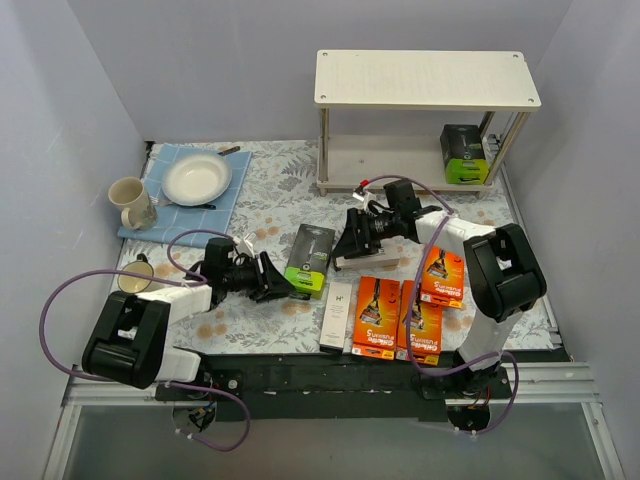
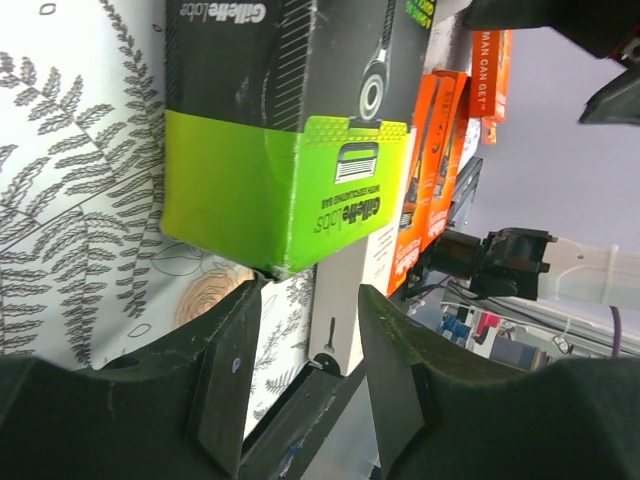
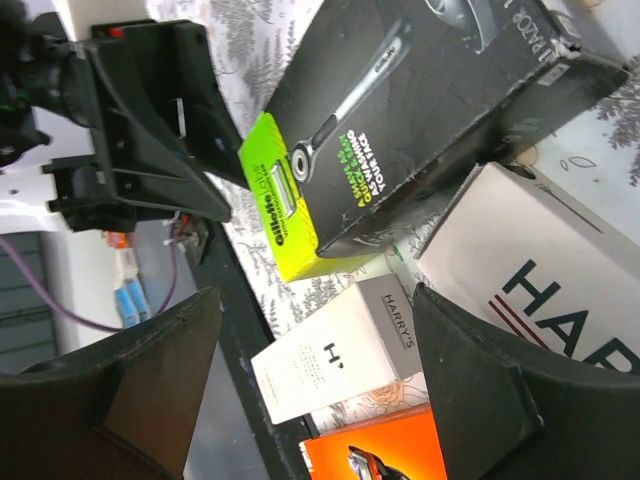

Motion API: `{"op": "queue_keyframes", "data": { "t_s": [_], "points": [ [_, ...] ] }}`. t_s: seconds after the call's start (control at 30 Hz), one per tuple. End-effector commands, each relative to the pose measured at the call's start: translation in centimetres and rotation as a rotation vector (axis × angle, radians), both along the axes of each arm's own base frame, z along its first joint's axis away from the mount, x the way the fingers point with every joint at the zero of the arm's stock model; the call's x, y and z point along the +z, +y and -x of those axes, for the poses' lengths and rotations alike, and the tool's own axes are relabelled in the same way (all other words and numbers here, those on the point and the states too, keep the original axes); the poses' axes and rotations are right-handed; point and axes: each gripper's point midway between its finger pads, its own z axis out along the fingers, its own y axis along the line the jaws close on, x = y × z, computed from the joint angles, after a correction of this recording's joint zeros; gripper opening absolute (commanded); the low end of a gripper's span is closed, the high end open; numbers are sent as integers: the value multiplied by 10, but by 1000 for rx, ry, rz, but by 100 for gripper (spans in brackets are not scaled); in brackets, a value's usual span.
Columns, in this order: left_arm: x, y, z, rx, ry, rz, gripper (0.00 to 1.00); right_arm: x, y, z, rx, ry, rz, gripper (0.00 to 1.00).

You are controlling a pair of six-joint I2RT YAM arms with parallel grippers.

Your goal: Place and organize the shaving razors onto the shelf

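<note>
Resting just past the parted left fingers [image 2: 225, 380] is the lime-ended razor box [image 2: 290, 130]; right fingers [image 3: 140, 380] gape too.

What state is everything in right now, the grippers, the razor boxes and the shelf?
Left gripper: open, at the green end of the black box.
Right gripper: open, above the grey Harry's box.
Black box: flat on the table.
Orange boxes: three, flat on the table.
White Harry's box: flat on the table.
Shelf: one black-and-green box on its lower tier.

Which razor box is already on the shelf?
The black-and-green box on the lower board of the shelf, right end; the others lie on the table.
</note>
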Motion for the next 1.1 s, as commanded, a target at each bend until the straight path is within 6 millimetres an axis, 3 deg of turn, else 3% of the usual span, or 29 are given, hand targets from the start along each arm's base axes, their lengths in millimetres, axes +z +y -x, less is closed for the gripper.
{"op": "queue_keyframes", "data": {
  "t_s": [0.0, 0.13, 0.43, 0.53, 0.6, 0.67, 0.8, 0.97, 1.07],
  "points": [
    [-12, 7, 4, -3, -30, -44, 43, 13, 6, -18, 21, 41, -94, 83],
    [-16, 8, 7, 4, -47, -37, 43, 21, 15, -37, -8, 4, -136, 83],
    [-13, -11, -7, -13, -88, 41, 38, 9, 9, -20, -26, 100, -127, 83],
    [-15, -22, -10, -33, -84, 62, 31, 9, 8, -14, -32, 110, -123, 84],
    [-15, -29, -10, -51, -69, 94, 21, 4, 4, -11, -50, 129, -102, 85],
    [-8, -35, -16, -35, -33, 137, 9, 6, 3, -9, -69, 133, -88, 86],
    [22, -48, -30, -35, 6, 222, 1, 6, -2, -2, -105, 181, -69, 88],
    [59, -69, -44, -79, -76, 282, 0, 22, -1, -5, -127, 200, -79, 95],
    [73, -85, -37, -149, -124, 305, 0, 29, 1, -18, -156, 220, -78, 97]
  ]
}}
